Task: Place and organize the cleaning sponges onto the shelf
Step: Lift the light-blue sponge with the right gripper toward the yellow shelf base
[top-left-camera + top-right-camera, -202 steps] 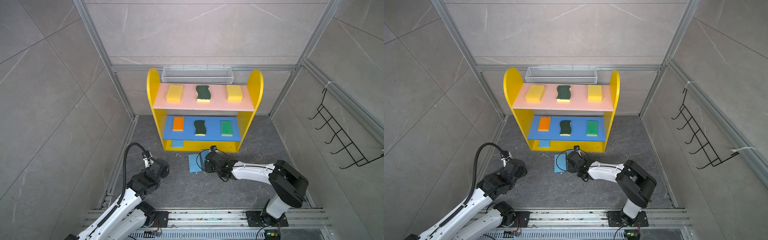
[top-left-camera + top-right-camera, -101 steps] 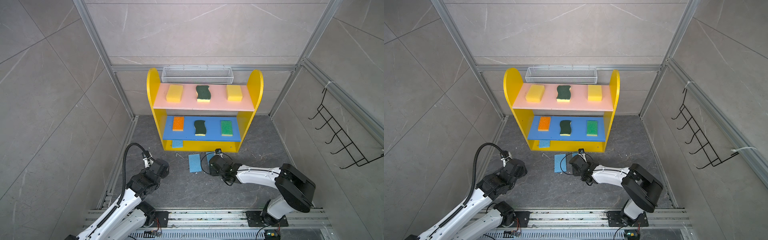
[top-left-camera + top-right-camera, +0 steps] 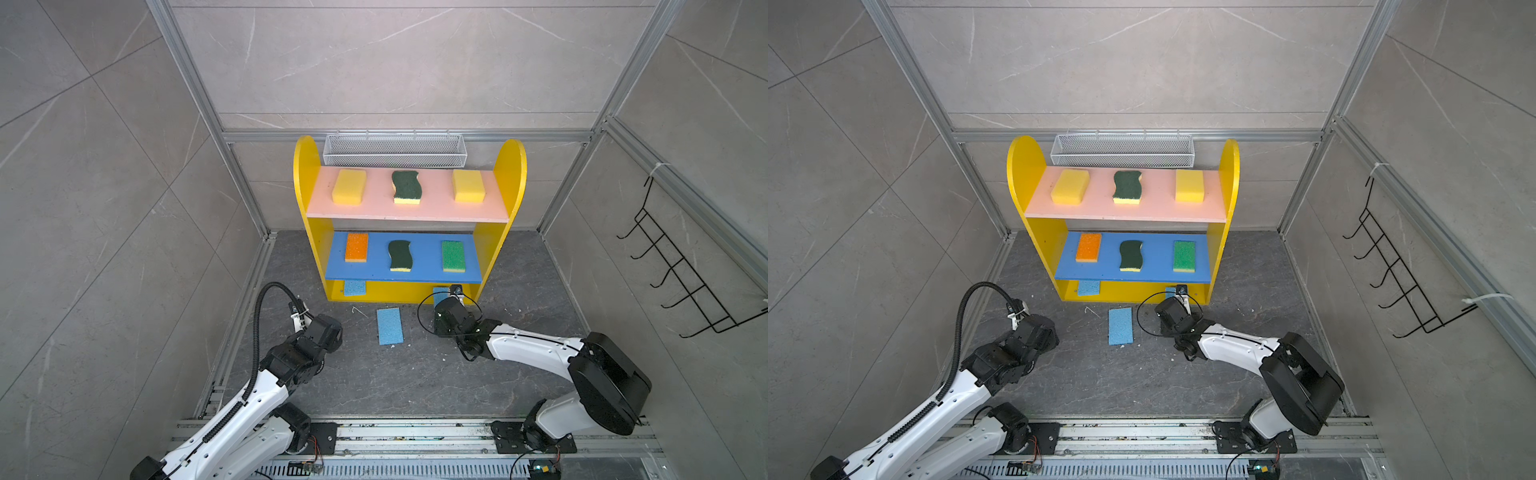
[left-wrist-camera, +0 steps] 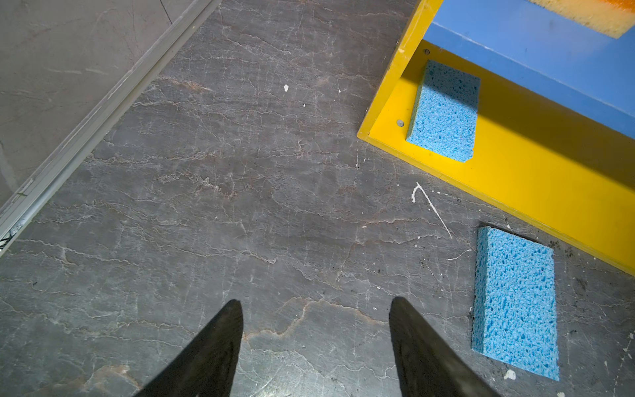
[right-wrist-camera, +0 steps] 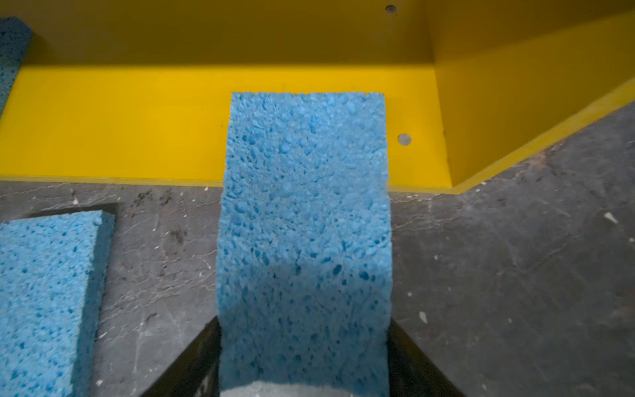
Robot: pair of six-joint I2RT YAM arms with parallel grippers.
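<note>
The yellow shelf (image 3: 305, 174) holds two yellow sponges (image 3: 349, 186) (image 3: 468, 185) and a dark-green scourer (image 3: 406, 187) on its pink board. Its blue board carries an orange-topped sponge (image 3: 356, 247), a dark-green one (image 3: 400, 255) and a bright-green one (image 3: 453, 256). A light-blue sponge (image 4: 445, 110) lies at the left end of the bottom board. Another (image 3: 390, 331) lies flat on the floor in front. My right gripper (image 5: 304, 321) is shut on a third light-blue sponge (image 5: 305, 192), whose far end reaches over the bottom board's right part. My left gripper (image 4: 315, 300) hangs open over bare floor, left of the floor sponge.
A white mesh basket (image 3: 395, 149) hangs behind the shelf top. A black hook rack (image 3: 681, 282) is on the right wall. An aluminium rail (image 4: 86, 130) runs along the floor's left edge. The shelf's right side panel (image 5: 515, 120) stands close beside the held sponge.
My right gripper has moved right and toward the shelf's bottom right, carrying a light-blue sponge away from the one on the floor. The left arm has stayed still.
</note>
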